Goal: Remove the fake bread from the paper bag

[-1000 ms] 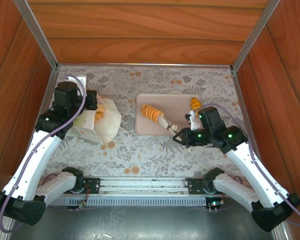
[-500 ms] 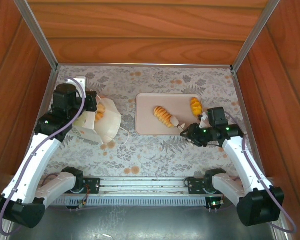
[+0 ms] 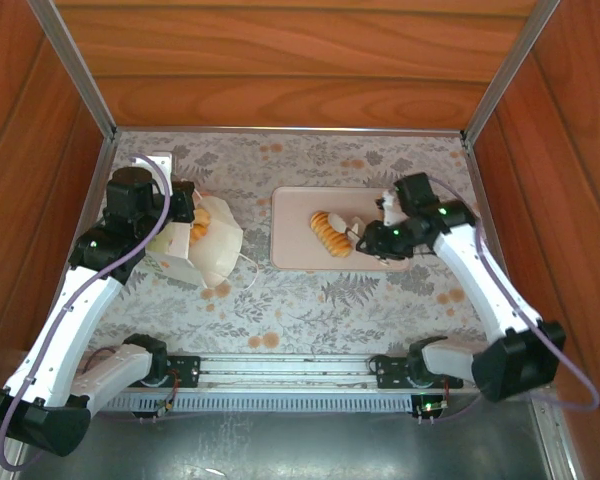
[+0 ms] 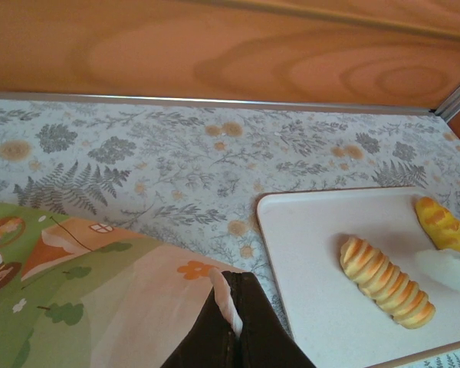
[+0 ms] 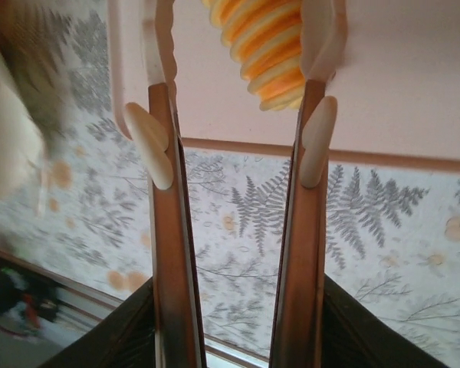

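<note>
The paper bag (image 3: 218, 252) lies tipped on the left of the table, mouth toward the middle, with golden fake bread (image 3: 200, 222) showing inside. My left gripper (image 3: 180, 226) is shut on the bag's pale cord handle (image 4: 228, 300), just above the printed bag (image 4: 100, 291). A ridged roll (image 3: 330, 229) lies on the pinkish tray (image 3: 298, 252). My right gripper (image 3: 359, 239) hovers over the tray, open; its fingers (image 5: 158, 69) hang near the roll (image 5: 264, 38), not around it. A small yellow piece (image 4: 442, 224) rests on the tray (image 4: 314, 238).
Wooden walls close in the back and both sides. A metal rail (image 3: 290, 372) runs along the near edge between the arm bases. A small white object (image 3: 161, 158) sits at the back left corner. Floral cloth lies bare between bag and tray.
The right arm carried the ridged roll slightly rightward over the tray and swung toward the back. Its jaws have spread, and the roll now rests on the tray. The left arm kept still.
</note>
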